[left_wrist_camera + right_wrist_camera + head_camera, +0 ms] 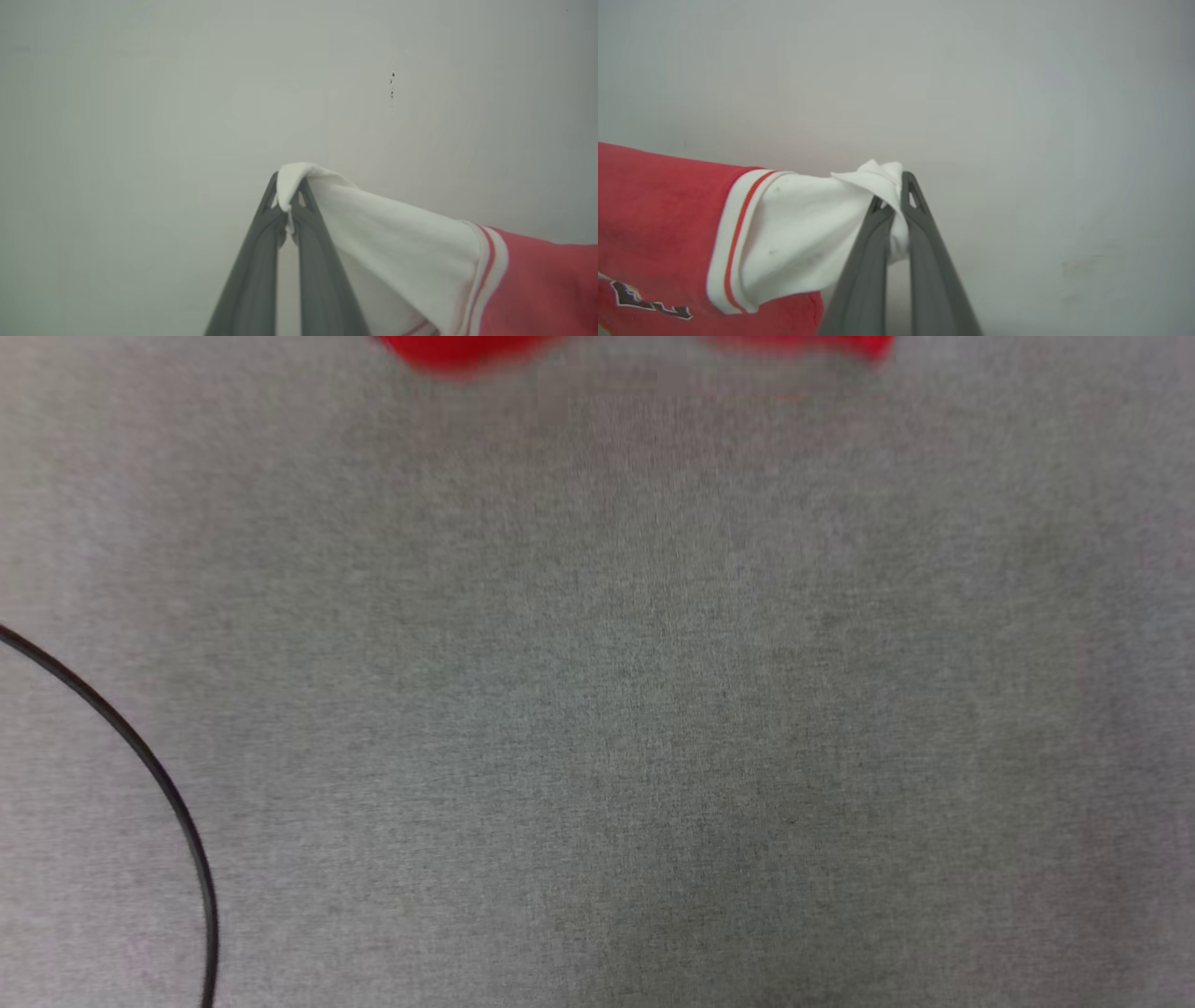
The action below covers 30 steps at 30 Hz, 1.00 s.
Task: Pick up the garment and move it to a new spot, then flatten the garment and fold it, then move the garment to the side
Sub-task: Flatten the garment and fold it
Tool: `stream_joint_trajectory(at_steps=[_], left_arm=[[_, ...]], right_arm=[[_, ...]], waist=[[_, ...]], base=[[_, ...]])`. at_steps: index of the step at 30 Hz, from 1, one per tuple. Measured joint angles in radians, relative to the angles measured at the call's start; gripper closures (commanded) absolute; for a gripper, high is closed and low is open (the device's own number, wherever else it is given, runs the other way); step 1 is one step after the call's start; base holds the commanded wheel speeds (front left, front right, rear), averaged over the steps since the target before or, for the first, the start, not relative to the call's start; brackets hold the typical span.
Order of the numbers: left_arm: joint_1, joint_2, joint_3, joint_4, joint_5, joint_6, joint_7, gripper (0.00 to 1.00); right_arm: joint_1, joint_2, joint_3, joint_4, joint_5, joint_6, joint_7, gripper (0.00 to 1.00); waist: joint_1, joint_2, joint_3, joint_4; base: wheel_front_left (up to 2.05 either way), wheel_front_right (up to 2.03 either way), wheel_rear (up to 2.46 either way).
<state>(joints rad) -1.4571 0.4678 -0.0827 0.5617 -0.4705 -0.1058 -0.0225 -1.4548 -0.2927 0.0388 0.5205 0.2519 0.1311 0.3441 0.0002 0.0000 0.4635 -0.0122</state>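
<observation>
The garment is a red jersey with white sleeves and red-and-white stripe trim. Its red lower edge point(457, 353) shows blurred at the top of the head view, above the grey table. In the left wrist view my left gripper point(287, 196) is shut on the tip of a white sleeve point(397, 233), whose red body point(542, 284) runs off to the right. In the right wrist view my right gripper point(894, 198) pinches the other white sleeve point(798, 233), and the red front with black-and-white lettering point(644, 298) hangs to the left. The garment is stretched between the two grippers.
A grey fabric-covered table point(597, 709) spreads across the head view. A thin black cable point(140, 756) curves over its left part. Both wrist views look toward a plain pale wall point(187, 93).
</observation>
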Motion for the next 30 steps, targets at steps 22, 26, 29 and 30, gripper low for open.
stream_joint_trajectory(at_steps=[22,26,29,30], left_arm=[[0.088,-0.02,-0.106,0.228,-0.117,-0.023,-0.089,1.0],[0.221,-0.023,-0.137,0.248,-0.176,-0.024,-0.126,1.0],[0.339,-0.013,-0.156,0.254,-0.218,-0.024,-0.155,1.0],[0.38,-0.009,-0.164,0.253,-0.227,-0.024,-0.165,1.0]], right_arm=[[-0.057,0.043,0.192,0.348,0.086,0.0,-0.178,1.0],[0.061,0.042,0.225,0.39,0.145,0.0,-0.22,1.0],[0.173,0.041,0.249,0.396,0.196,0.0,-0.256,1.0],[0.208,0.037,0.261,0.393,0.207,0.0,-0.267,1.0]], waist=[[0.0,0.0,0.105,0.004],[-0.0001,0.0,0.058,0.004],[-0.0001,0.0,0.011,0.002],[-0.0001,0.0,-0.007,0.002]], base=[[0.0,0.0,0.0],[0.0,0.0,0.0],[0.0,0.0,0.0],[0.0,0.0,0.0]])
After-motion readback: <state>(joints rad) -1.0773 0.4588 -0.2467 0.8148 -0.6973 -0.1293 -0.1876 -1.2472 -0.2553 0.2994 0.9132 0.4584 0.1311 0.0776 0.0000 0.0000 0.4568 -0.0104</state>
